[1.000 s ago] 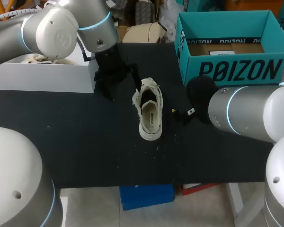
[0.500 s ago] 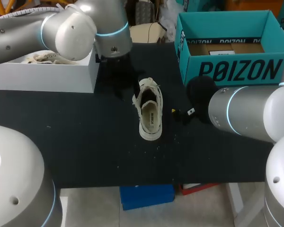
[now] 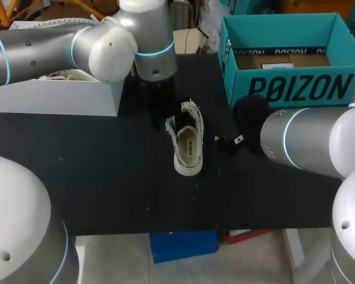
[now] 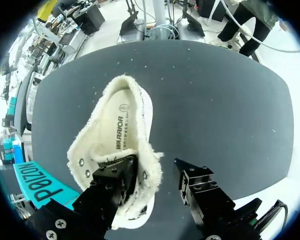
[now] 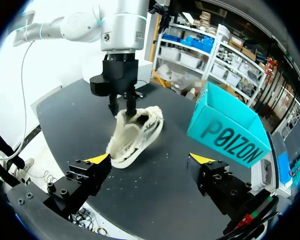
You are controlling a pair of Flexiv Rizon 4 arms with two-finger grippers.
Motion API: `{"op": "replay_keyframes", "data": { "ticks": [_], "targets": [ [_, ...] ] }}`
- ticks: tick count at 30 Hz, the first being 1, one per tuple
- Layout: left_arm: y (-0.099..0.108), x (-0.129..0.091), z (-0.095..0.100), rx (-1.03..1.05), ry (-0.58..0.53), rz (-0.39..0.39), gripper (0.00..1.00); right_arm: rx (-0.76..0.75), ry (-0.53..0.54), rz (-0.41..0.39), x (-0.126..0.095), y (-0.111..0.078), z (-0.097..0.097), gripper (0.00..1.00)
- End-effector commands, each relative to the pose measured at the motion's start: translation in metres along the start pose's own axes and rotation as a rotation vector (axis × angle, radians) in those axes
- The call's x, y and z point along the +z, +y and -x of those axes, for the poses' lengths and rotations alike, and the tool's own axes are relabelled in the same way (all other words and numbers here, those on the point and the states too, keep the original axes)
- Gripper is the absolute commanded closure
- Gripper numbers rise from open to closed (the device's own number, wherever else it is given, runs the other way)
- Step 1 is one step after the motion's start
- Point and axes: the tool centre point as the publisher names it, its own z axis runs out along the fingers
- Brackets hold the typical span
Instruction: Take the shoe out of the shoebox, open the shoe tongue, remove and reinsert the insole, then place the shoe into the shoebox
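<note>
A cream canvas shoe (image 3: 187, 145) lies on the black table (image 3: 106, 177), its opening up and its insole (image 4: 117, 132) showing. My left gripper (image 3: 165, 117) hangs over the shoe's far, toe end. In the left wrist view one finger (image 4: 115, 177) is inside the opening against the eyelet flap (image 4: 147, 172), which stands between the fingers. The other finger (image 4: 195, 180) is outside, a gap away from it. My right gripper (image 5: 150, 160) stands wide open with nothing in it, high beside the shoe (image 5: 132, 132) on the teal shoebox's (image 3: 296, 89) side.
The open teal shoebox (image 5: 225, 132) stands at the back right, with brown card inside. A white box (image 3: 59, 97) at the back left holds another pale shoe (image 3: 53, 74). Small crumbs dot the table by the shoe.
My left arm has swung right, from beside the white box to over the shoe's far end, and its fingers have narrowed around the eyelet flap. The right arm has not moved.
</note>
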Motion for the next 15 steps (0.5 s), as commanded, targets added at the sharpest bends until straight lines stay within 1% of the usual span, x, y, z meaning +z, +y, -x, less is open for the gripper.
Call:
{"op": "replay_keyframes", "data": {
  "ticks": [1, 5, 7, 10, 15],
  "targets": [
    [0.003, 0.017, 0.002, 0.009, 0.008, 0.008, 0.44, 0.001, 0.001, 0.001, 0.001, -0.001, -0.001, 0.0],
    [0.004, 0.028, 0.0, -0.015, 0.025, 0.023, 0.48, 0.001, 0.001, 0.001, 0.001, -0.001, -0.001, 0.0],
    [0.005, 0.033, 0.0, -0.022, 0.039, 0.049, 0.51, 0.001, 0.001, 0.001, 0.001, -0.001, -0.001, 0.0],
    [0.004, 0.04, 0.0, -0.034, 0.042, 0.048, 0.52, 0.001, 0.001, 0.001, 0.001, -0.001, -0.001, 0.0],
    [0.006, 0.046, 0.0, -0.046, 0.041, 0.054, 0.54, 0.001, 0.001, 0.001, 0.001, -0.001, -0.001, 0.0]
  ]
}}
